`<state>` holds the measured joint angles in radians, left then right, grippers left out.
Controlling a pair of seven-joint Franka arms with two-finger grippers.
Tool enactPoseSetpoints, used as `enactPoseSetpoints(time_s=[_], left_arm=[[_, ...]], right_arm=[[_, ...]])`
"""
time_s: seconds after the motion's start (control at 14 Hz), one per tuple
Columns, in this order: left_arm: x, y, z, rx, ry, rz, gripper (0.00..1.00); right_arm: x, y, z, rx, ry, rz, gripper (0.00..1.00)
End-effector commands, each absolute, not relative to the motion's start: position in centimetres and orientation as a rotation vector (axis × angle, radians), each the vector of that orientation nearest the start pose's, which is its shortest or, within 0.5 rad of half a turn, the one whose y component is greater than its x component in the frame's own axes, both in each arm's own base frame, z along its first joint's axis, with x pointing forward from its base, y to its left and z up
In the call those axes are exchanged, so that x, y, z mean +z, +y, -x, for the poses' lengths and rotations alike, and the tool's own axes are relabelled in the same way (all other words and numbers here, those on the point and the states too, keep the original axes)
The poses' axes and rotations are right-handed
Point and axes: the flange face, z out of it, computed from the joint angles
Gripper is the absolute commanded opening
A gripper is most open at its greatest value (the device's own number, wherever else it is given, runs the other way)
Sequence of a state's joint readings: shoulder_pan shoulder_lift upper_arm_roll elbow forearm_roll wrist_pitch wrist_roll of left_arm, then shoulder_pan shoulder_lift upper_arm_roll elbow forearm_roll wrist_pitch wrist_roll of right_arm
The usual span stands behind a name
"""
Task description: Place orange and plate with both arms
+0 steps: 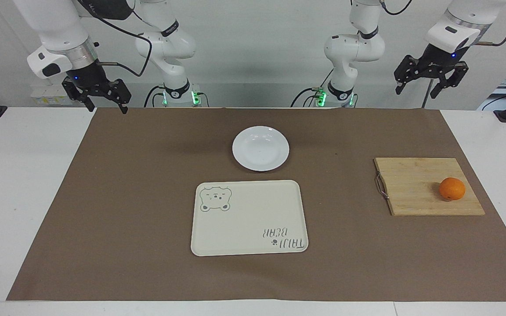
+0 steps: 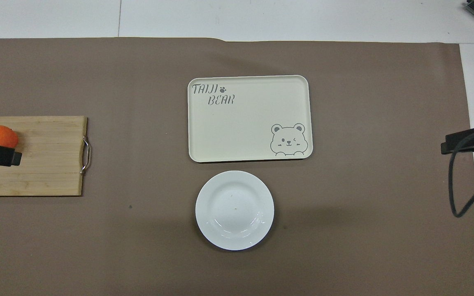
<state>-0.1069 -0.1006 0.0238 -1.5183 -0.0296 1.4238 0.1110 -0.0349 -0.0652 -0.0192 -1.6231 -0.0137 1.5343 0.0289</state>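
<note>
Tray (image 1: pixel 249 218) bare; overhead, a black fingertip partly hides the orange (image 2: pixel 0 136).

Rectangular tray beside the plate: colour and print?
Cream rectangular tray, grey bear drawing and "TAIJI BEAR" lettering; overhead view shows it best.

The orange (image 1: pixel 452 188) is bright orange on the pale wood-striped board (image 1: pixel 420 184). The plate (image 1: pixel 260 148) is plain white. Beside the plate, the cream tray (image 1: pixel 244 219) has a grey bear drawing. The mat (image 1: pixel 125 197) is brown.

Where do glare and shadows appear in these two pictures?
Overhead view: curved glare streaks on the plate, and a soft dark shadow on the brown mat beside it. Facing view: the orange casts a small shadow on the cutting board.
</note>
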Motion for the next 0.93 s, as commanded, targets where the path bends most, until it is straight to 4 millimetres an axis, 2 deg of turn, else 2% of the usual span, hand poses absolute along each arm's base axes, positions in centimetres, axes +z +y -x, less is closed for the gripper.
enactPoseSetpoints(time_s=[0.0, 0.86], left_arm=[[68.77, -4.1, -49.76, -0.026, 0.31, 3.165, 1.0], [68.77, -3.79, -49.73, -0.026, 0.316, 3.166, 1.0]], right_arm=[[63.53, -2.84, -52.93, 0.019, 0.149, 3.132, 1.0], [63.53, -2.93, -52.86, 0.022, 0.146, 3.133, 1.0]])
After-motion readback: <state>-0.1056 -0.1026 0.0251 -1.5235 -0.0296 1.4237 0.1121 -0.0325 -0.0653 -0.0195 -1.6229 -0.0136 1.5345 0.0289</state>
